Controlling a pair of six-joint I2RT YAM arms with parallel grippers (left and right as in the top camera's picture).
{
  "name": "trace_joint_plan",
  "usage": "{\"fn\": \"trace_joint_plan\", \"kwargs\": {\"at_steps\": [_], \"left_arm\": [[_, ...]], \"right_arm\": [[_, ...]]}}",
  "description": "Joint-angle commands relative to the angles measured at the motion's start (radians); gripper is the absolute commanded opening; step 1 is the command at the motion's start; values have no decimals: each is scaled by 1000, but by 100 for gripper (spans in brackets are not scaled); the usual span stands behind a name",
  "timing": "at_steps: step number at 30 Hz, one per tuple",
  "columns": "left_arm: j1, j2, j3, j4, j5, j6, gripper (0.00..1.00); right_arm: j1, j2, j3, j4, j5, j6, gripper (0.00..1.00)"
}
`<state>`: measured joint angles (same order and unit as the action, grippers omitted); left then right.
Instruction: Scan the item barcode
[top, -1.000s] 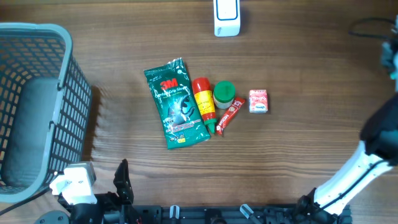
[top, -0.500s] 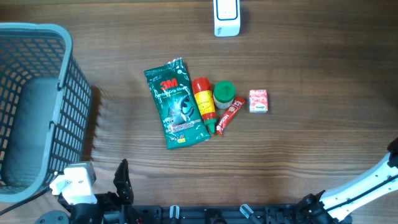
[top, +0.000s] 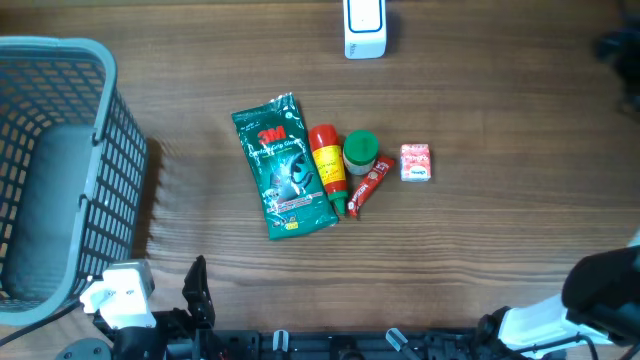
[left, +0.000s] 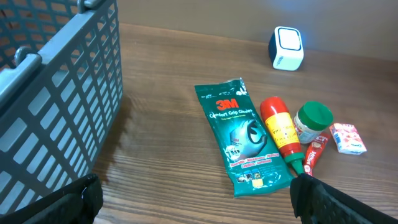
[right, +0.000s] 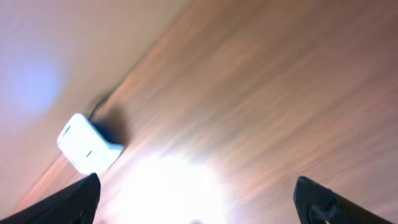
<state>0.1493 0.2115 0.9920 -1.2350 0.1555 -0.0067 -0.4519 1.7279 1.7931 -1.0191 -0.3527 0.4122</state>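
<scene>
Glossy pouch (top: 284, 165) flat on woodgrain table (top: 480, 250); left fingers (left: 71, 202) and right fingers (right: 71, 199) spread.

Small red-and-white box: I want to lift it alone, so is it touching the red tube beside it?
Apart. The overhead view shows a strip of bare table between the box and the red tube.

The left arm (top: 125, 296), just below the basket (top: 60, 45), is presenting a white boxy housing on black links. The left gripper (left: 199, 208) is showing matte black fingers (left: 71, 200). The right arm (top: 535, 325), far right of the basket, is showing a white link meeting a rounded black housing. The right gripper (right: 199, 208) is showing black fingers (right: 68, 200) too.
</scene>
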Motion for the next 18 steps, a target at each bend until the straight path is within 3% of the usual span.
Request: {"fn": "trace_joint_plan", "kwargs": {"at_steps": [1,3,6,9,12,14,18], "left_arm": [[5,-8,1,4,12,-13,100],[5,-8,1,4,12,-13,100],[5,-8,1,4,12,-13,100],[5,-8,1,4,12,-13,100],[5,-8,1,4,12,-13,100],[5,-8,1,4,12,-13,100],[5,-8,1,4,12,-13,100]], "right_arm": [[135,23,-13,-108,-57,107,100],[215,25,-42,-166,-45,129,99],[339,25,-141,-205,-30,294,87],[428,25,-270,-156,5,442,86],[500,25,-449,-140,6,717,80],[523,25,-549,-69,16,838,80],[528,25,-717,208,25,844,69]]}}
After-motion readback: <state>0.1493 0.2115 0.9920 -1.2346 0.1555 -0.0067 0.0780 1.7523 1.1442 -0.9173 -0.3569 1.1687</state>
